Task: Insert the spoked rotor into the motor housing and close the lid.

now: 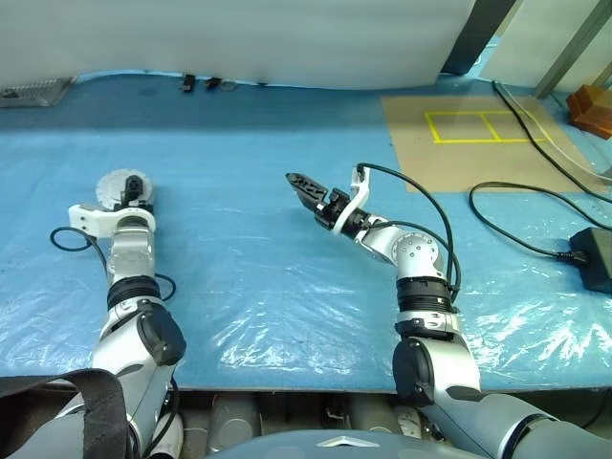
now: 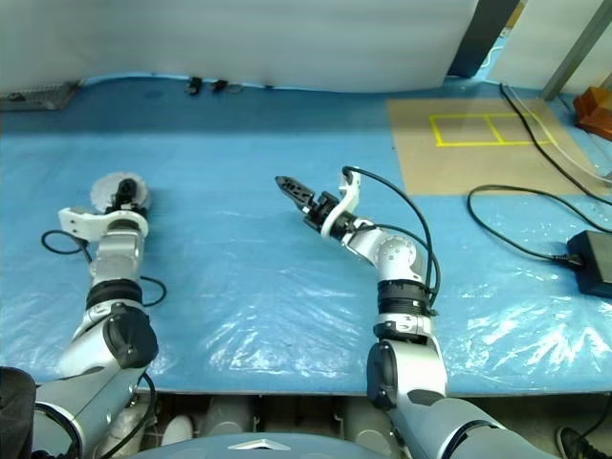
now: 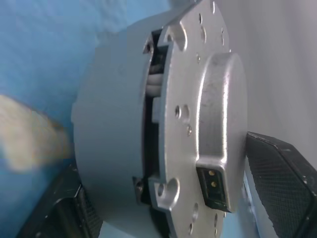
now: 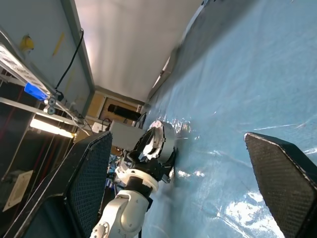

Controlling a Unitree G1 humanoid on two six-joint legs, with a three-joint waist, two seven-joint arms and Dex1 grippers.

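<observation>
The motor housing [image 1: 117, 184], a round silver body, sits at the far left of the blue table, between the fingers of my left gripper [image 1: 127, 191]. In the left wrist view the housing [image 3: 109, 124] carries its lid [image 3: 208, 124], a silver plate with a domed centre and a small connector. A narrow dark gap shows between lid and body. One black finger [image 3: 282, 188] lies against the lid side, the other against the body. The spoked rotor is hidden. My right gripper [image 1: 311, 191] hovers open over the table's middle, holding nothing.
A brown board with yellow square markings [image 1: 478, 134] lies at the back right. Black cables [image 1: 516, 220] run to a black power brick [image 1: 593, 258] at the right edge. Small dark items [image 1: 201, 83] rest along the back edge. Crinkled blue plastic sheet [image 1: 268, 287] covers the table.
</observation>
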